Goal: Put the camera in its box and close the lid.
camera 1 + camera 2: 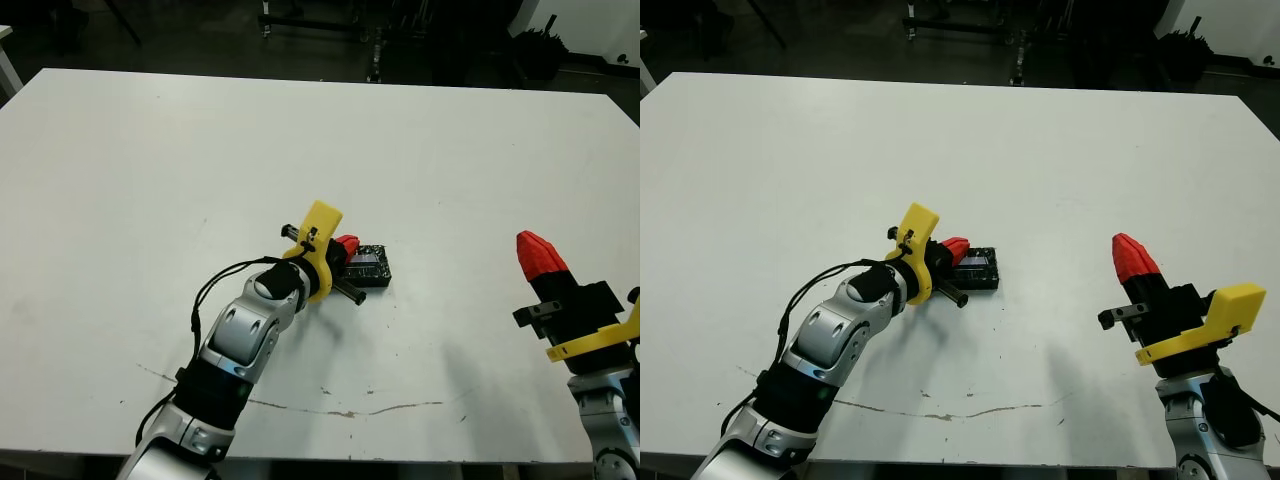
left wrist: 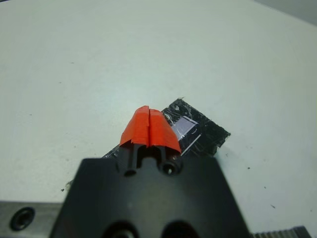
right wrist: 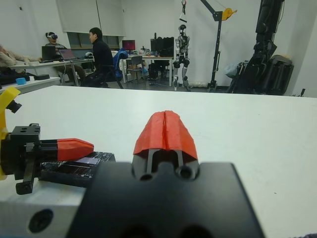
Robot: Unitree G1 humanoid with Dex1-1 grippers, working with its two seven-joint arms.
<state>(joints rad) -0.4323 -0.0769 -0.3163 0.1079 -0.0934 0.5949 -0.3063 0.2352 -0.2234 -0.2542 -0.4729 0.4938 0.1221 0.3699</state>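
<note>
Closed, empty red-tipped left gripper [image 2: 149, 130] presses the flat glossy black lid [image 2: 198, 131] at frame centre, probably light, stiff, slippery, best pinched by its edges; right gripper [image 1: 540, 255] is clenched too.

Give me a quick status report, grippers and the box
Left gripper shut, empty, tips resting on the lid. Lid on the box, camera not visible. Right gripper shut, empty, off to the side. Nothing in the way.

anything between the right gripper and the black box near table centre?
Nothing visible. Only bare white table lies between the right gripper and the box. The left gripper, fingers shut, is at the box's far side from the right arm, over its left edge, not in the path.
</note>
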